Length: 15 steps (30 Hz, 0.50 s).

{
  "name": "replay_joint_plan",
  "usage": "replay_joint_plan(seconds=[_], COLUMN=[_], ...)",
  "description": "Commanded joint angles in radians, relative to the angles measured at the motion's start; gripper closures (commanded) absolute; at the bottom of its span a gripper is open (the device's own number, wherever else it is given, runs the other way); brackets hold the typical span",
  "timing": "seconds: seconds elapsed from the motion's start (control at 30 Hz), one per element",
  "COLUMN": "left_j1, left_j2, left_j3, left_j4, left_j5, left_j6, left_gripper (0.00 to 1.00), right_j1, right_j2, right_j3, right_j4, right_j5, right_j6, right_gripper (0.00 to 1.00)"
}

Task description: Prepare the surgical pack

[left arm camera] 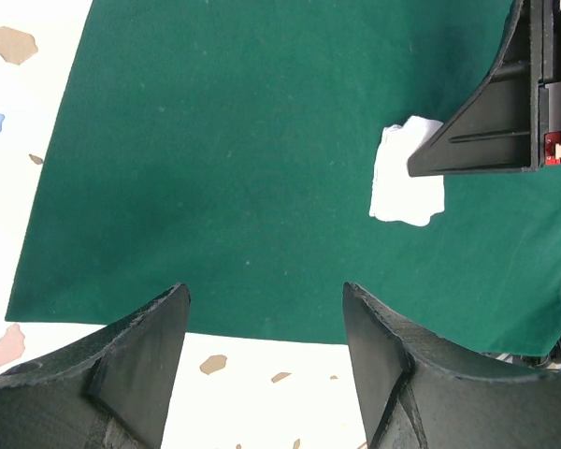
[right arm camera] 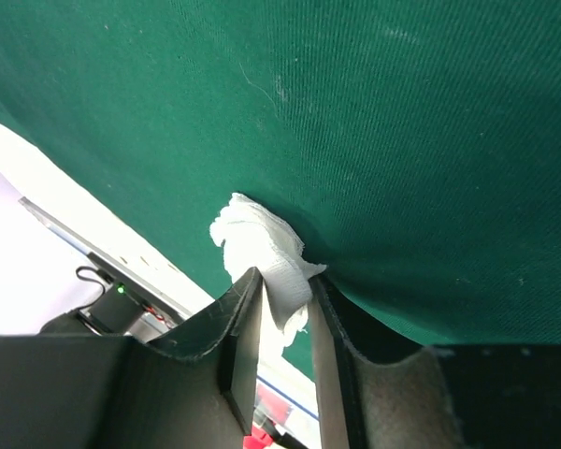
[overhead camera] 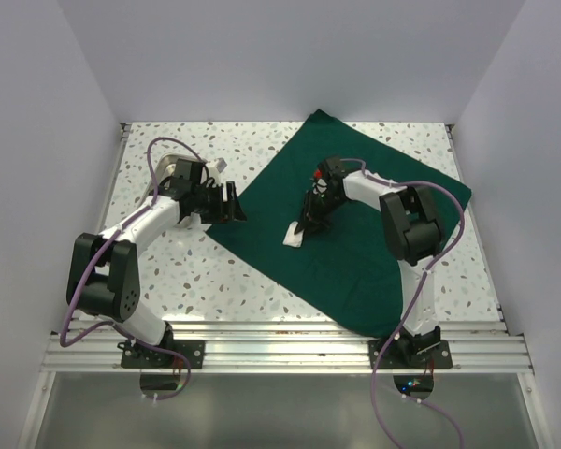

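Observation:
The surgical pack [overhead camera: 355, 271] is a dark green drape spread flat across the middle and right of the table, also seen in the left wrist view [left arm camera: 234, 168] and the right wrist view [right arm camera: 402, 140]. My right gripper [overhead camera: 307, 224] points down onto the drape and is shut on a small white gauze square [right arm camera: 262, 245], which bunches between its fingertips [right arm camera: 285, 290]. The same gauze [overhead camera: 294, 237] lies on the drape's left part [left arm camera: 407, 182]. My left gripper [overhead camera: 236, 204] hovers open at the drape's left edge [left arm camera: 266, 313], with nothing between its fingers.
A shiny metal tray [overhead camera: 168, 166] sits at the back left, partly hidden behind the left arm. An aluminium rail [overhead camera: 280, 346] runs along the near edge. White walls close in the left, back and right sides. Bare speckled tabletop [overhead camera: 215, 290] lies front left.

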Motion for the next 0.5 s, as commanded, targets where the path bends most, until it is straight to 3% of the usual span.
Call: replay_joint_plan(seconds=[0.0,0.33,0.47], left_j1=[0.007,0.007,0.005], left_j2=[-0.022,-0.016,0.018], left_j3=[0.023,0.025,0.019], left_j4=[0.019,0.038,0.108], left_j5=[0.015,0.05,0.241], left_j6=[0.016,0.006,-0.003], left_gripper=[0.29,0.28,0.27], right_j1=[0.005,0.008,0.007], right_j2=[0.03,-0.044,-0.088], right_j3=[0.028,0.047,0.076], right_j4=[0.004,-0.06,-0.103], right_j5=[0.022,0.025,-0.039], right_j6=[-0.003,-0.052,-0.145], right_gripper=[0.72,0.91,0.95])
